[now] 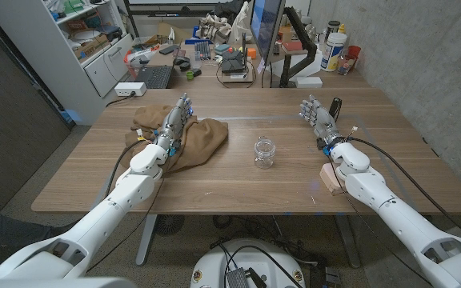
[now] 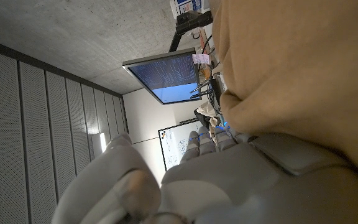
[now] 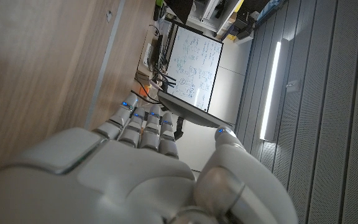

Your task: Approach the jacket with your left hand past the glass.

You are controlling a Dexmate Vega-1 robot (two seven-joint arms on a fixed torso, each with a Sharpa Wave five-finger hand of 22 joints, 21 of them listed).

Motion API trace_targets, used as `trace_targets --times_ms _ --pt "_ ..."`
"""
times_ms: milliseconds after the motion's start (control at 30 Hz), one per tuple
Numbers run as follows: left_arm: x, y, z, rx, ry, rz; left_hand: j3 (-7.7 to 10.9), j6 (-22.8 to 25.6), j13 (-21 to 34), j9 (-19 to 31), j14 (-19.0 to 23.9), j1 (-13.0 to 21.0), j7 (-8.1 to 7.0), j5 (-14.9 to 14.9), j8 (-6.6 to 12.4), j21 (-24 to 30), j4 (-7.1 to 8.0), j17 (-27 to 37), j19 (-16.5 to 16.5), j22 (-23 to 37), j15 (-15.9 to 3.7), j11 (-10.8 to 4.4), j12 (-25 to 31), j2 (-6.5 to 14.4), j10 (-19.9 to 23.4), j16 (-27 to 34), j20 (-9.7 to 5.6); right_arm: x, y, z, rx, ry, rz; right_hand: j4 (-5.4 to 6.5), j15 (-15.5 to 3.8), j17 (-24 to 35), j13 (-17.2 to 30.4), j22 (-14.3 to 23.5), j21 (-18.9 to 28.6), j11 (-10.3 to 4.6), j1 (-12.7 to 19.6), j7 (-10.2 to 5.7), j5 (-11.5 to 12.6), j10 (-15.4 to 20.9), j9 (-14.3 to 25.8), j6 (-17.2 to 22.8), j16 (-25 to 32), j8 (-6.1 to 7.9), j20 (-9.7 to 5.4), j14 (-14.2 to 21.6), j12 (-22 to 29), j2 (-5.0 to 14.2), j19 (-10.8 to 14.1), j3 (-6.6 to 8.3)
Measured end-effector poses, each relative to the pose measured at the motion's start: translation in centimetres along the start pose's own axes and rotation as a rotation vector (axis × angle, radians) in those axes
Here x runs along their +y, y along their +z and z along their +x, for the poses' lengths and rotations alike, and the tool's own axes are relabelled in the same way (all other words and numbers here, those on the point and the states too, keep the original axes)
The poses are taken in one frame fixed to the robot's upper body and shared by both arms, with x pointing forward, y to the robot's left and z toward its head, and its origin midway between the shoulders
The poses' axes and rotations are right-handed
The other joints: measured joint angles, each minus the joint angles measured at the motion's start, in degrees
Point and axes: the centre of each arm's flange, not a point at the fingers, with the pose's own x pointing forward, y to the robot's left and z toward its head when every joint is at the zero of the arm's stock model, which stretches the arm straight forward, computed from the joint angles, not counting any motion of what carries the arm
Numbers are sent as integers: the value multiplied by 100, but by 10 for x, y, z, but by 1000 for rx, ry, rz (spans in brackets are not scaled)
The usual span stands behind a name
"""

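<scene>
Nearest to me on my right, a small pale block [image 1: 330, 178] sits on the wooden table [image 1: 238, 180] just beside my right wrist. My right hand [image 1: 318, 117] stands on its edge further out, fingers close together and stretched forward, holding nothing; from the right wrist view, the back of that hand [image 3: 135, 162] lies close along the wood grain, thumb apart from the rest. Between my two arms the glass [image 1: 263, 151], a clear empty jar, stands upright on the table, apart from both hands. To its left lies the jacket [image 1: 202, 138], a crumpled tan heap near the table's left side. My left hand [image 1: 174, 122] hovers above that heap, fingers extended over the cloth and not closed around it, so it grips nothing. In the left wrist view the tan fabric [image 2: 297, 68] lies below the little-finger edge of my hand [image 2: 260, 180]. Beyond the table's far edge stand a monitor [image 1: 266, 32] and a cluttered desk [image 1: 206, 60].
</scene>
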Motion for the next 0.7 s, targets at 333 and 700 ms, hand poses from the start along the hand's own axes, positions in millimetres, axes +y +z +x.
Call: trace_targets --times_ms 333,700 --pt "1 2 3 4 2 2 0 24 0 -1 -19 0 -24 0 0 0 0 0 1 0 -36 -33 0 0 33 0 0 1 1 5 0 4 -3 -2 22 0 0 0 0 0 17 -31 0 0 -1 30 0 0 20 21 0 17 20 -2" --pt "2 7 6 1 0 3 0 22 -17 -1 4 23 -23 0 0 0 0 -1 1 -1 -59 -33 0 23 33 0 0 1 -2 6 11 11 -8 -2 -10 -1 -1 -1 -24 -1 17 -62 0 60 -1 61 0 0 9 51 0 17 73 -2"
